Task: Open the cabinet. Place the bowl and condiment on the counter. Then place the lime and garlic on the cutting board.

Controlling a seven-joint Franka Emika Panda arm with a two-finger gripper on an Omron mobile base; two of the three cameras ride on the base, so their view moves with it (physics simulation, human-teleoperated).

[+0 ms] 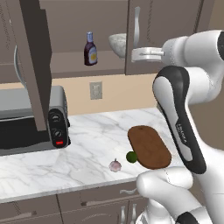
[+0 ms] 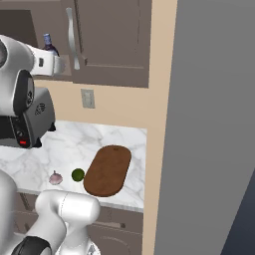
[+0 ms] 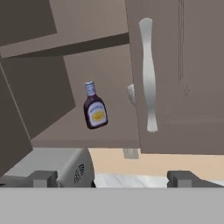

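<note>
Left base view, largest item first: cabinet (image 1: 87,30), dark grey-brown, left door swung open toward the camera, right door shut with its silver bar handle (image 1: 137,27) in front. Shelf inside carrying two items. Desk (image 1: 87,144), white marble with grey veins, running below the cabinet. Toaster oven (image 1: 30,120) standing on the desk at left, touching nothing else. Cutting board (image 1: 149,147), oval and reddish-brown, lying flat on the desk at right. Bowl (image 1: 118,44), speckled grey-white, resting on the shelf at the right side of the opening, partly hidden by the shut door. Condiment (image 1: 90,49), dark bottle with blue cap and pale label, upright on the shelf, left of the bowl and apart from it. Wall outlet (image 1: 96,90) on the beige wall between shelf and desk. Lime (image 1: 131,156), dark green, on the desk touching or just beside the left edge of the cutting board. Garlic (image 1: 115,165), pinkish-white, on the desk near the lime, to its left, not on the board.

Hand view: fingers (image 3: 43,178) spread wide, one tip at each lower corner, holding nothing, raised to shelf height and facing the condiment (image 3: 94,107) and the handle (image 3: 148,74), close to the handle but well short of the condiment.
</note>
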